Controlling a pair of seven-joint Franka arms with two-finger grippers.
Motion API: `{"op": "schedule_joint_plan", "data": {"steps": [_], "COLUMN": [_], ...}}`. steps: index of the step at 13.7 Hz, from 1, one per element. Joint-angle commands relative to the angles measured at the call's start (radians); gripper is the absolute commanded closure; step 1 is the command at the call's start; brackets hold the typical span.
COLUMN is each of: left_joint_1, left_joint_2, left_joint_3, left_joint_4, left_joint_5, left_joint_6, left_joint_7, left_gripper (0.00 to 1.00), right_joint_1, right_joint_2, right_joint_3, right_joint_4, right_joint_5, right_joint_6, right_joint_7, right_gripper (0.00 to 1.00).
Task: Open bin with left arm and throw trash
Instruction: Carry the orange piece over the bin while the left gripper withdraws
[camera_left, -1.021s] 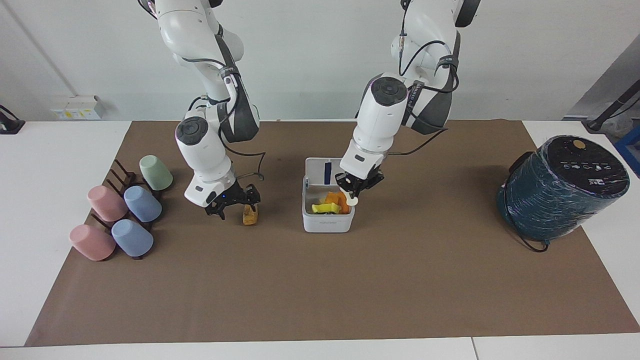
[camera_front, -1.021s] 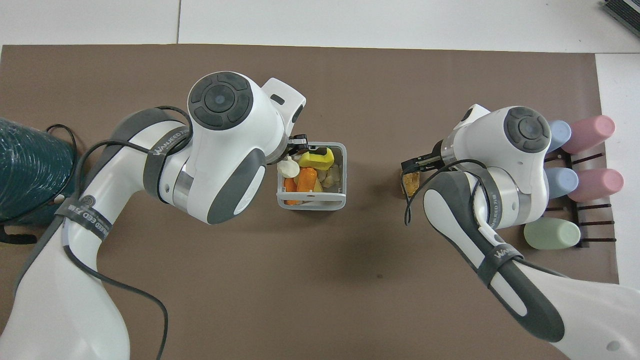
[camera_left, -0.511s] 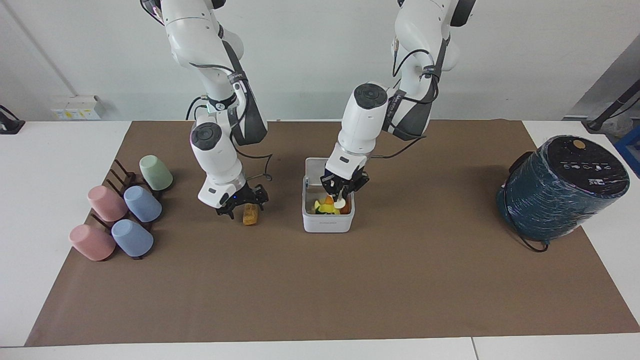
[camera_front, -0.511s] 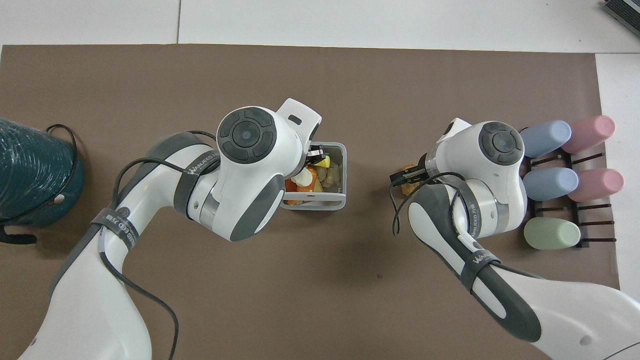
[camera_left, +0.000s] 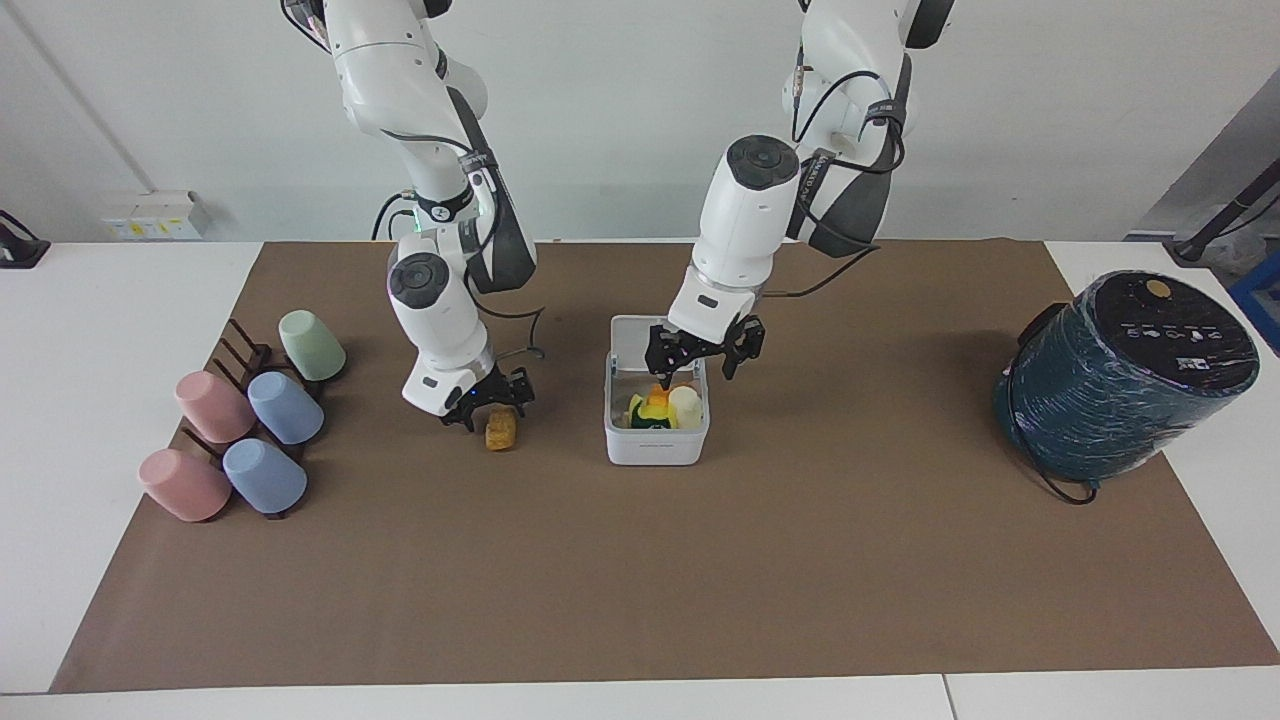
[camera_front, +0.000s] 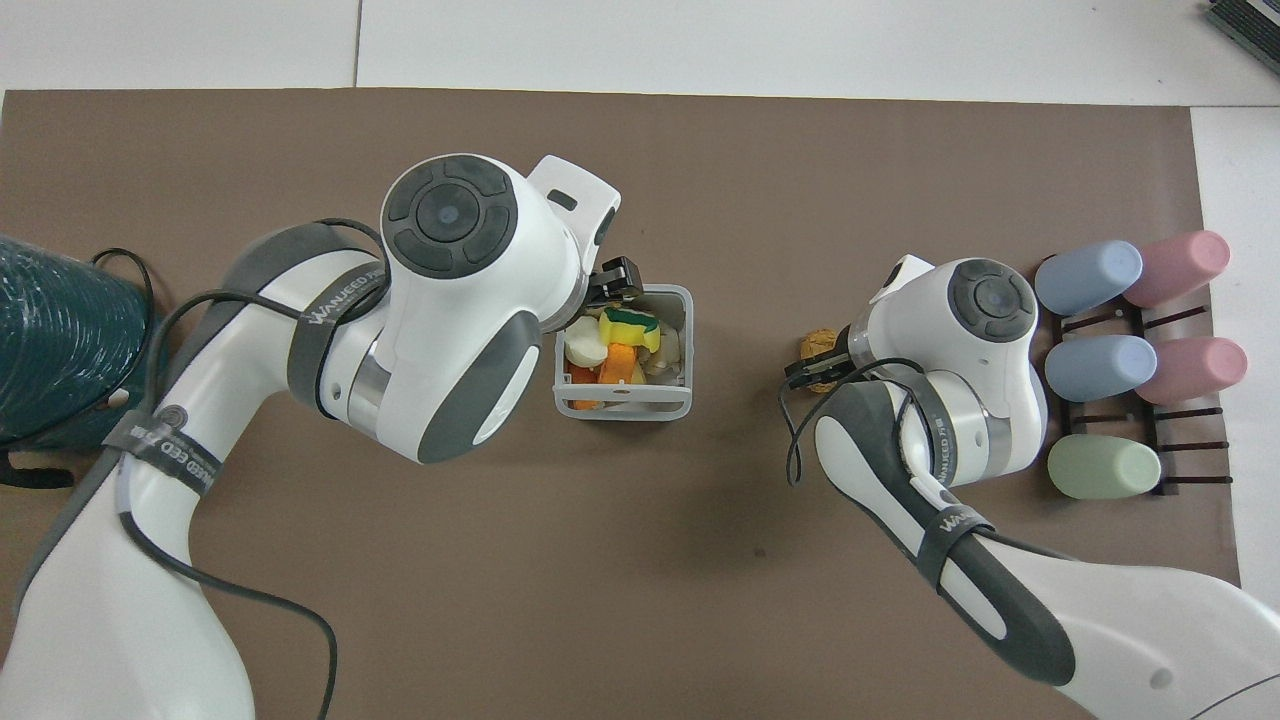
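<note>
1. Two pincers. The left pincer (camera_left: 700, 368) hangs at mid-frame in the facing view, directly over the bin (camera_left: 655, 447); it is spread wide and holds nothing.
2. The right pincer (camera_left: 486, 408) is low over the worktop (camera_left: 640, 580). It sits just above the orange-brown lump (camera_left: 500, 432) and slightly to the robots' side of it. It is spread; whether it is starting to close cannot be told.
3. The bin is a white square plastic box with rounded corners and smooth walls, standing at mid-frame. Its top is already open.
4. Inside the bin are a bright yellow lump (camera_left: 648, 412), an orange piece (camera_front: 618, 362) and a creamy white lump (camera_left: 685, 404), rounded and matte, piled near the rim.
5. The orange-brown lump is stubby and rough-looking, with no marked long axis. It lies on the brown mat beside the bin, toward the right arm's end.
6. Judgement: this is the last piece outside the bin. The right arm is much the nearer one, and the carry runs sideways along the worktop to the bin.
</note>
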Motion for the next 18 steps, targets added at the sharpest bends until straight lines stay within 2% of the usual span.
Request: {"op": "schedule_joint_plan", "data": {"steps": [1, 4, 6, 8, 14, 16, 18], "left_joint_1": [0.070, 0.147, 0.224, 0.290, 0.403, 0.425, 0.433], "left_joint_2": [-0.007, -0.012, -0.021, -0.062, -0.185, -0.222, -0.262], "left_joint_3": [-0.004, 0.001, 0.001, 0.002, -0.002, -0.002, -0.002], "left_joint_4": [0.093, 0.170, 0.171, 0.171, 0.145, 0.104, 0.041], "left_joint_5": [0.019, 0.019, 0.019, 0.020, 0.072, 0.072, 0.090], "left_joint_6": [-0.135, -0.242, -0.310, -0.357, -0.506, -0.519, -0.511], "left_joint_7": [0.001, 0.099, 0.229, 0.364, 0.709, 0.769, 0.777], "left_gripper": [0.00, 0.00, 0.00, 0.00, 0.00, 0.00, 0.00], "right_joint_1": [-0.007, -0.005, -0.010, -0.018, -0.012, 0.031, 0.073], "right_joint_2": [-0.028, -0.023, -0.025, -0.023, 0.006, 0.013, 0.015], "right_joint_3": [0.004, 0.004, 0.006, 0.007, 0.006, 0.012, 0.012], "right_joint_4": [-0.026, 0.010, 0.084, 0.142, 0.270, 0.270, 0.268], "right_joint_5": [-0.016, -0.016, 0.002, 0.045, 0.462, 0.525, 0.568], "right_joint_6": [0.001, -0.030, -0.077, -0.087, -0.024, 0.057, 0.082], "right_joint_7": [0.034, 0.080, 0.133, 0.184, 0.247, 0.358, 0.504], "right_gripper": [1.00, 1.00, 1.00, 1.00, 1.00, 1.00, 1.00]}}
